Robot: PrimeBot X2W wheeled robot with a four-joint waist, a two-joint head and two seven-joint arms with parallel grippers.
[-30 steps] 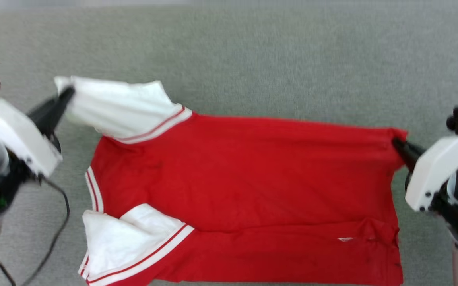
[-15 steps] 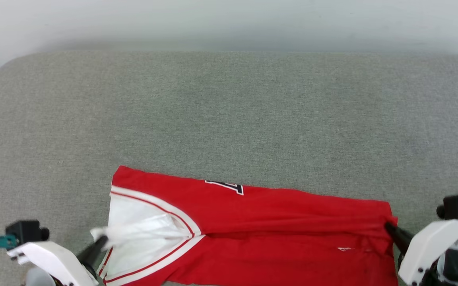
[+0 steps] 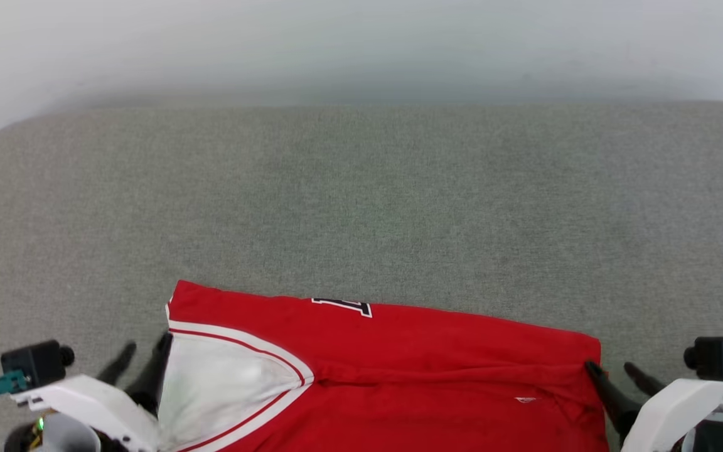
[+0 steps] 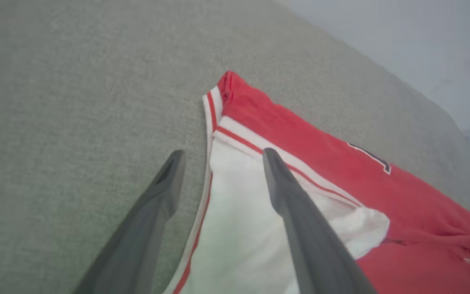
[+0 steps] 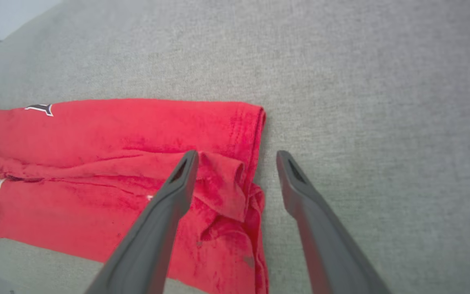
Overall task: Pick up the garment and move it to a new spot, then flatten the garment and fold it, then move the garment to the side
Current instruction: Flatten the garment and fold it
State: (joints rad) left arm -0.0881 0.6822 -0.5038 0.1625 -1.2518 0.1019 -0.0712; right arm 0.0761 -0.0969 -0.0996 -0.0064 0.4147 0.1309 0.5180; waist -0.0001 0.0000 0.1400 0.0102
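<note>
near edge of the red jersey-style T-shirt with white sleeves and red-white striped trim (image 3: 430,364) is getting cut off by the bottom of the head view; only a sliver of black white-outlined print is peeking out at its far fold edge, unreadable. both arms are running out of frame below. shirt is lying folded lengthwise at the near side of the grey fabric-covered worktop (image 3: 361,201), sleeve end toward the left pincer (image 3: 146,344), rumpled hem end toward the right pincer (image 3: 608,367). left pincer is standing wide open, gripping nothing: one finger is hanging over the white sleeve, the other over bare worktop just beside the striped trim. right pincer is gaping wide too, empty, straddling the hem corner: one finger over bunched red fabric, the other over bare worktop. can't tell if any fingertip is touching cloth
</note>
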